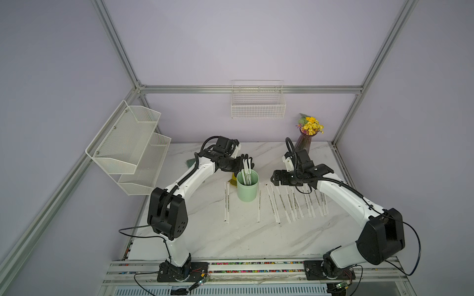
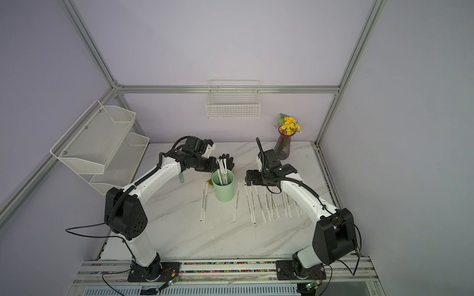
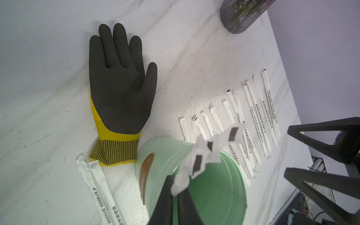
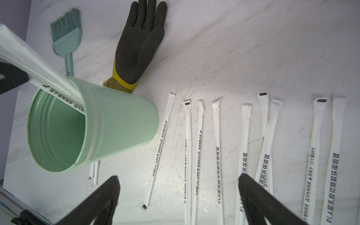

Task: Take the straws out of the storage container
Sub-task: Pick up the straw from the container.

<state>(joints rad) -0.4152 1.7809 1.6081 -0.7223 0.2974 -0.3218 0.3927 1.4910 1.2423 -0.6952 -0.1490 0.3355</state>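
Left hand [image 3: 175,184] pinches a straw over storage container [image 1: 247,194] rim; right hand [image 1: 273,178] apart.

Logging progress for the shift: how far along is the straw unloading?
Done: most straws lie in rows on the table, both sides of the storage container. In hand: the left pincer is shut on one of the last few straws standing in it. Left: lifting those out; the right pincer hangs open above the rows.

The storage container [image 1: 247,189] stands upright mid-table, straws [image 1: 247,172] leaning out toward the far side. The left gripper [image 1: 243,164] sits at their tops, seemingly pinched on one of them. Loose straws [image 1: 295,202] lie rowed on the table [image 1: 230,238] to the right, beneath the wide-spread right gripper [image 1: 272,180].
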